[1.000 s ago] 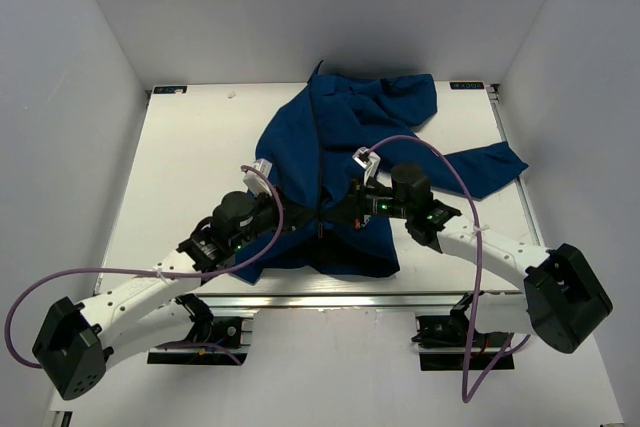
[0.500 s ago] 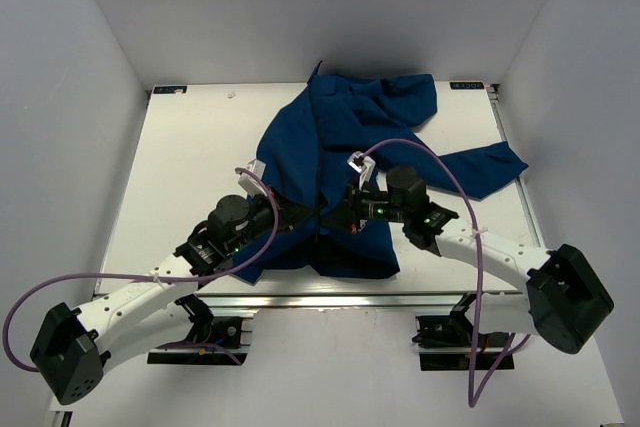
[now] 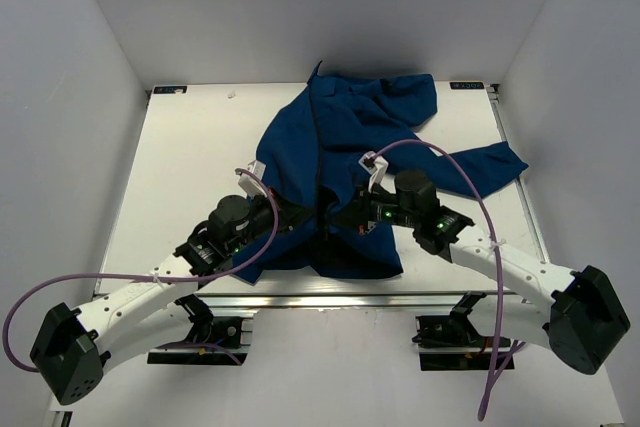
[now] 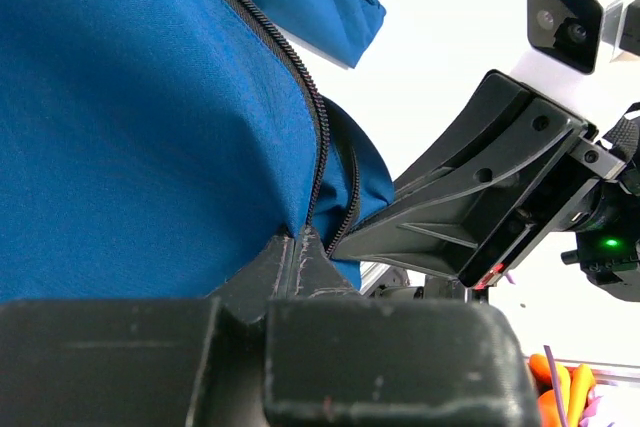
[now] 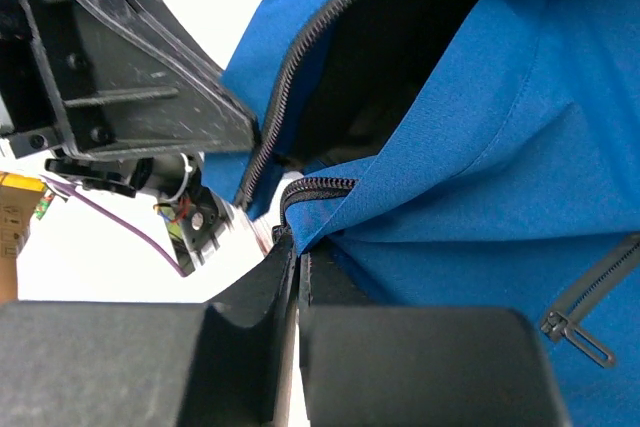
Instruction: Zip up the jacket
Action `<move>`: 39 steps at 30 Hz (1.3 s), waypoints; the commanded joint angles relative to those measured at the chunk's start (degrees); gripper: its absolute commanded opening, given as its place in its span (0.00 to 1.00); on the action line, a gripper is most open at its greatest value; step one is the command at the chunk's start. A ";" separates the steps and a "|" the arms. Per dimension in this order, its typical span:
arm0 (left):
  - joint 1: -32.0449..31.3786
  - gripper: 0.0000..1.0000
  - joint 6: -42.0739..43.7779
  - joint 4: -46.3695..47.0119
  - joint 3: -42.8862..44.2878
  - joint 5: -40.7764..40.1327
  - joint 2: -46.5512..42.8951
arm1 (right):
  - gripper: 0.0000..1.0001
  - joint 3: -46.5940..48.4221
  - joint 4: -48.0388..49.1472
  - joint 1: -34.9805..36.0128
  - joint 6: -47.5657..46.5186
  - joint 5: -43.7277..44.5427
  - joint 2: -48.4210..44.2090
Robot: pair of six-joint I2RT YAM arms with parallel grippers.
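Where front edges of the jacket (image 3: 350, 127) meet, left end effector (image 3: 306, 215) and right end effector (image 3: 343, 218) each clamp one.

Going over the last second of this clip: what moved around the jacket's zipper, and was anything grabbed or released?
The right arm's elbow swung outward toward the near right corner, and the left arm eased slightly left. Nothing was grabbed or let go. The left fingers and right fingers stay shut on the zipper edges at the hem of the jacket, which otherwise lies as before.
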 commanded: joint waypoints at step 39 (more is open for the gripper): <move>-0.04 0.00 -0.45 0.43 0.66 0.76 -1.92 | 0.00 4.08 7.96 1.32 2.72 -4.88 3.42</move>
